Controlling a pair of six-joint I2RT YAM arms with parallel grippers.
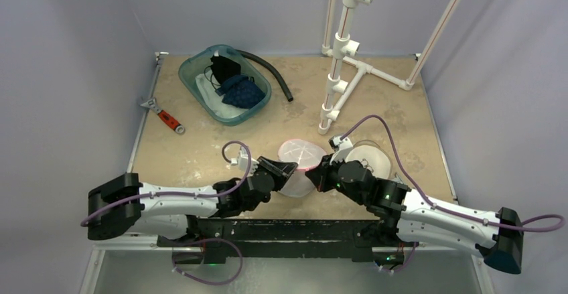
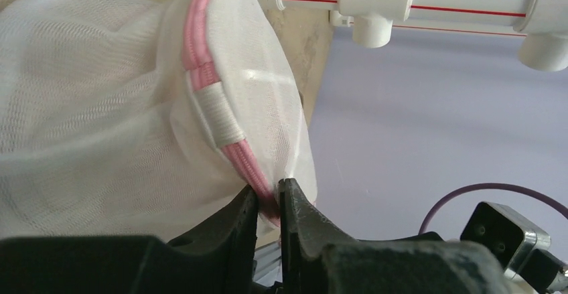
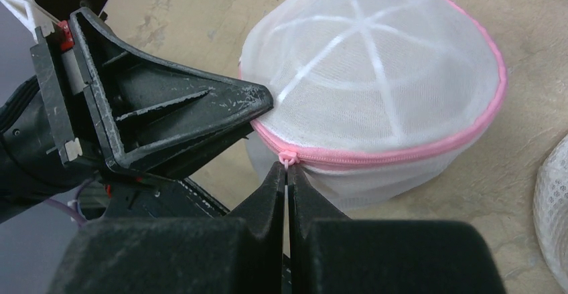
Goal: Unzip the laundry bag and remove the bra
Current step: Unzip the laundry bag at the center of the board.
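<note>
The laundry bag (image 1: 299, 163) is a round white mesh pod with a pink zipper round its rim, near the table's front middle. It fills about the left half of the left wrist view (image 2: 100, 93) and shows in the right wrist view (image 3: 375, 80). My left gripper (image 2: 268, 199) is shut on the pink zipper seam (image 2: 234, 150) at the bag's edge; it also shows in the top view (image 1: 289, 169). My right gripper (image 3: 287, 171) is shut on the pink zipper pull (image 3: 287, 157); it also shows in the top view (image 1: 320, 171). The zipper looks closed. The bra is hidden inside the bag.
A teal tub (image 1: 226, 84) of dark clothes stands at the back left, with a black hose (image 1: 271, 73) beside it. A red-handled wrench (image 1: 164, 115) lies at the left. A white pipe rack (image 1: 341, 66) stands at the back right. A clear bowl (image 1: 370, 157) sits by my right wrist.
</note>
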